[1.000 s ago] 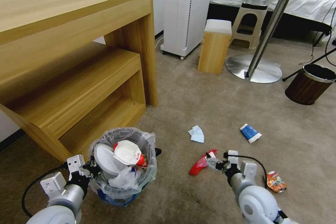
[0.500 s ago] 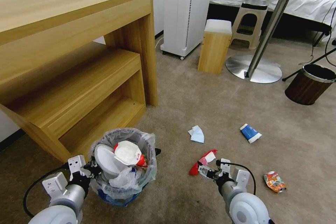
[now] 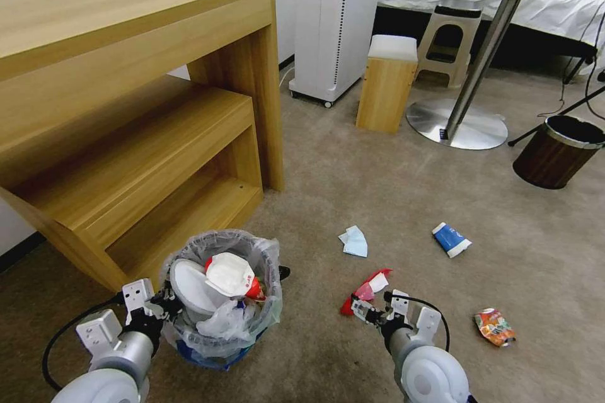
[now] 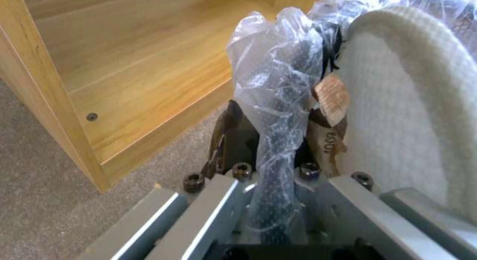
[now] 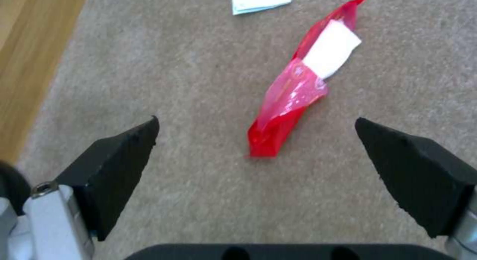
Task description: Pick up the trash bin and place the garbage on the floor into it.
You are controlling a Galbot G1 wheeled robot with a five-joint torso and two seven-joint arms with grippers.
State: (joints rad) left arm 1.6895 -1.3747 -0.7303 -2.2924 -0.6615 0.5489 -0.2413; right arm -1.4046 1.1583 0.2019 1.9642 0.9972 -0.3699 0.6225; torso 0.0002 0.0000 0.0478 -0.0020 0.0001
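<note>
The trash bin (image 3: 217,334), black mesh lined with a clear bag, stands on the carpet in front of the wooden bench, stuffed with white slippers and wrappers. My left gripper (image 3: 165,303) is shut on its near rim; the left wrist view shows the gripper (image 4: 271,140) clamped over the bag-wrapped rim (image 4: 278,70) beside a white slipper (image 4: 397,103). My right gripper (image 3: 370,313) hangs open just above a red wrapper (image 3: 364,290). In the right wrist view the wrapper (image 5: 293,92) lies between the spread fingers (image 5: 124,155). A light-blue mask (image 3: 354,241), a blue-white cup (image 3: 450,239) and a crushed orange snack wrapper lie on the floor.
A wooden bench with a low shelf (image 3: 138,138) stands at the left. Farther back are a white appliance (image 3: 334,19), a wooden stool (image 3: 387,82), a round table's metal base (image 3: 457,123) and a brown wood-grain bin (image 3: 558,151). Open carpet lies between.
My right arm has drawn left and closer to me, bringing its open gripper over the near end of the red wrapper. The left gripper and bin have stayed put.
</note>
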